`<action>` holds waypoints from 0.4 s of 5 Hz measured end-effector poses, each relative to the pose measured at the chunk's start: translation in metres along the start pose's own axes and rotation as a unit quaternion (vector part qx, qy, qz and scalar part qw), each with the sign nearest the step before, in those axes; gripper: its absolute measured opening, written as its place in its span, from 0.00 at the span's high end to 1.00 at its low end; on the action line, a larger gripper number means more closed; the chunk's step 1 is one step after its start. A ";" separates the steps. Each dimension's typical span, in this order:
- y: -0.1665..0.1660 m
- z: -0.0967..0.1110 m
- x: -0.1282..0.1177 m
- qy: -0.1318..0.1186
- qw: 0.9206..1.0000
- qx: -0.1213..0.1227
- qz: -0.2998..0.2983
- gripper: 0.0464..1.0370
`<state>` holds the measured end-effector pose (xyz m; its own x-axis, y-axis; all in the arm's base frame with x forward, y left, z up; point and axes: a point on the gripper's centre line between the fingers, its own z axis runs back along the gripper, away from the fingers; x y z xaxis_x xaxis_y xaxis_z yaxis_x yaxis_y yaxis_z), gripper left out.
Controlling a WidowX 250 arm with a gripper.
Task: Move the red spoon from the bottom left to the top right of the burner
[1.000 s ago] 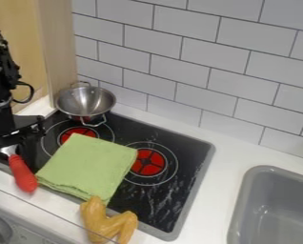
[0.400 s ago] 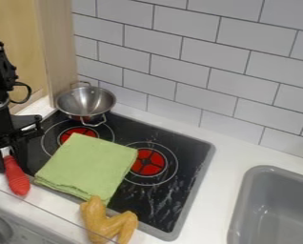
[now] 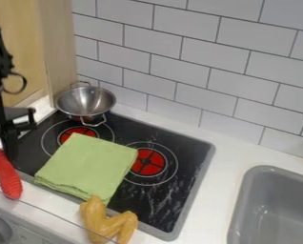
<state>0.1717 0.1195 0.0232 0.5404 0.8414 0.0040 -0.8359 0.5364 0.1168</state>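
Okay, gripper (image 3: pixel 0 158) at far left, fingers (image 3: pixel 11 145) closed on the red spoon (image 3: pixel 7 178). Handle sits off the cooktop's (image 3: pixel 191 178) front-left corner, angled toward the surface's (image 3: pixel 234 147) front edge. Green cloth (image 3: pixel 87 164) reaches the cooktop's front rim. Right burner (image 3: pixel 147 162) lies between cloth and right rim. Metal pot (image 3: pixel 85 101): back-left corner.

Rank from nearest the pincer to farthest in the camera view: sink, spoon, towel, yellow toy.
1. Spoon, at the pincer, left.
2. Towel, right of the spoon.
3. Yellow toy, below the towel.
4. Sink, far right.
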 end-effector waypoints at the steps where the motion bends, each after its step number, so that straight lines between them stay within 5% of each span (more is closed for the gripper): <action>1: -0.003 0.021 -0.006 -0.013 1.000 0.002 0.003 0.81; 2: -0.018 0.034 -0.015 -0.017 1.000 -0.001 -0.017 0.85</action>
<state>0.1818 0.0948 0.0543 0.5718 0.8197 0.0346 -0.8170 0.5650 0.1151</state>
